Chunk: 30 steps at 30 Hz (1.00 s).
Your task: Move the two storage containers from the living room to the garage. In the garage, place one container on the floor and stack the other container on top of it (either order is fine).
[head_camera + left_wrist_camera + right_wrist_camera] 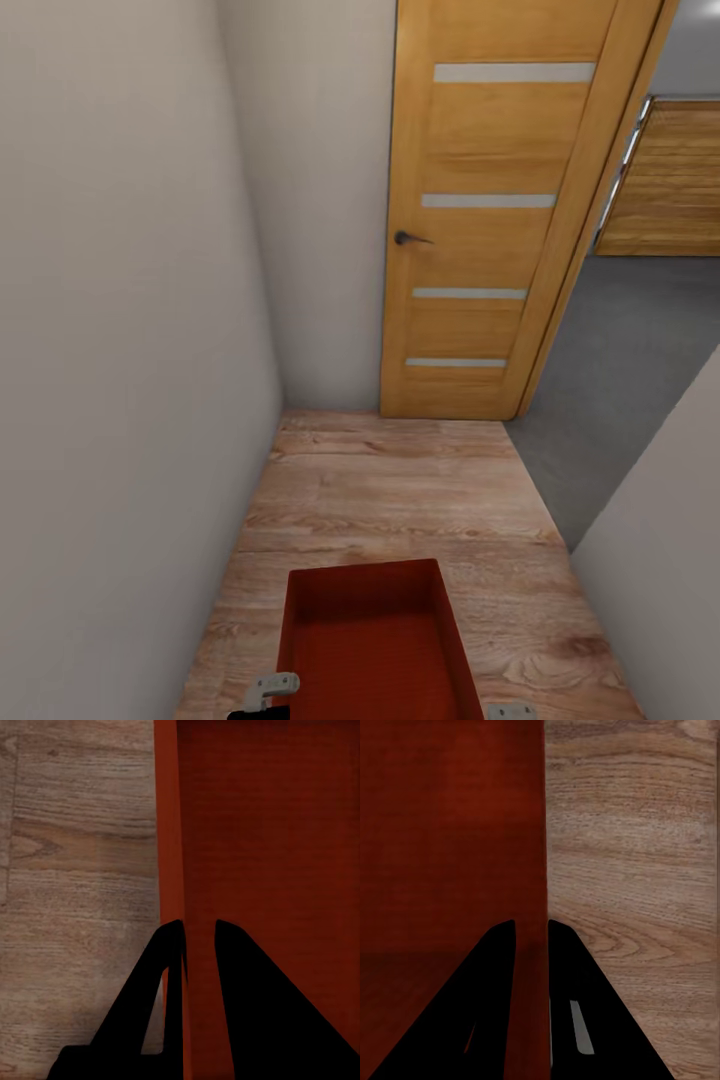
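One orange-red storage container [375, 640] is held open side up just in front of me, above a light wood plank floor [400, 480]. My left gripper [268, 688] is shut on its left wall; the left wrist view has the thin wall [171, 832] pinched between the black fingers of that gripper [199, 924]. My right gripper [510, 711] is shut on the right wall, and the right wrist view has that gripper [531, 922] clamped on the container's edge [450, 832]. Nothing lies inside the container.
I am in a narrow passage between a pale wall on the left [120, 350] and a wall corner on the right [660, 560]. Ahead stands a wooden door [480, 220] swung open. Right of it a doorway leads onto dark grey floor [620, 380], with a slatted wooden panel [670, 180] beyond.
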{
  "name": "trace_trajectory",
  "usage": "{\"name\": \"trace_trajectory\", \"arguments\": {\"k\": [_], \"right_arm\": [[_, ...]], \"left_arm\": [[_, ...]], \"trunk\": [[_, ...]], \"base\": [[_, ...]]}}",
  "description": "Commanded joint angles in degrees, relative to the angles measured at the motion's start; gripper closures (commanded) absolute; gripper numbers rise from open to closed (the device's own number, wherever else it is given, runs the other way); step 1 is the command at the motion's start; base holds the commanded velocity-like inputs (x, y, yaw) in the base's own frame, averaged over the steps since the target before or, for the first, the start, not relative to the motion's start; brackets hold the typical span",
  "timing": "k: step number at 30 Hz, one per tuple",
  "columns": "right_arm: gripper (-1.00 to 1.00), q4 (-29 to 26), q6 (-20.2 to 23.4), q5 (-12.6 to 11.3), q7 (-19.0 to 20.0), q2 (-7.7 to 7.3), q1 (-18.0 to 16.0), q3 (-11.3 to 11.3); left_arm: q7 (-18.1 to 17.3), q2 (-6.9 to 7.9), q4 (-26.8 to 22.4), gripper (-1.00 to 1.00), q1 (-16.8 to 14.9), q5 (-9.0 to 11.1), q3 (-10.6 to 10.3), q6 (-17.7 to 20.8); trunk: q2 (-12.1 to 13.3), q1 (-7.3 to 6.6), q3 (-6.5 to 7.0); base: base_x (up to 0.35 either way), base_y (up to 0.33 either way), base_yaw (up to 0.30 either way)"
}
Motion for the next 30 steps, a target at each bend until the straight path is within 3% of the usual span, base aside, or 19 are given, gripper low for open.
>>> {"name": "trace_trajectory", "arguments": {"k": [1, 23, 30], "right_arm": [[1.0, 0.12, 0.27, -1.37, 1.31, -0.1, 0.04, 1.17], [1.0, 0.19, 0.56, -1.45, 1.32, -0.1, 0.04, 0.97], [1.0, 0.17, 0.59, -1.61, 1.32, -0.1, 0.04, 0.96]], "left_arm": [[0.43, 1.86, -0.27, 1.0, -0.06, 0.78, -2.0, -1.61], [0.43, 1.86, -0.27, 1.0, -0.06, 0.78, -2.01, -1.61], [0.43, 1.86, -0.27, 1.0, -0.04, 0.78, -2.0, -1.61]], "trunk": [[-0.02, 0.03, -0.05], [-0.02, 0.03, -0.05], [-0.02, 0.03, -0.05]], "base": [[0.315, 0.0, 0.0], [0.312, 0.0, -0.001], [0.311, 0.0, -0.166]]}}
